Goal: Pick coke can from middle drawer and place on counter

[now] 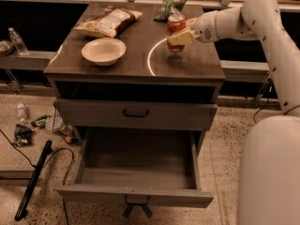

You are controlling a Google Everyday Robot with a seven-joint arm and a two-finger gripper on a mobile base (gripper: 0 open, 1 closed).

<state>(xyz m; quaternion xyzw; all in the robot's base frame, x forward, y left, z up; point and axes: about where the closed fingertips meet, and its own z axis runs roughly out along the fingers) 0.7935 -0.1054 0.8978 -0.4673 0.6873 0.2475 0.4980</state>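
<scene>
The coke can [176, 26], red with a silver top, is upright over the right rear part of the counter [136, 62], by the white arc. My gripper [182, 37] reaches in from the right and is opening around the can's lower half. I cannot tell whether the can's base touches the counter. The middle drawer [138, 170] is pulled open below, with a bare grey floor and nothing in it.
A white bowl [103, 51] and a chip bag [108, 21] sit on the counter's left, and a green bag [170, 1] at the rear. The closed drawer with a black handle [136, 113] is above the open one. Bottles, litter and a black cable [32, 181] lie on the floor at left.
</scene>
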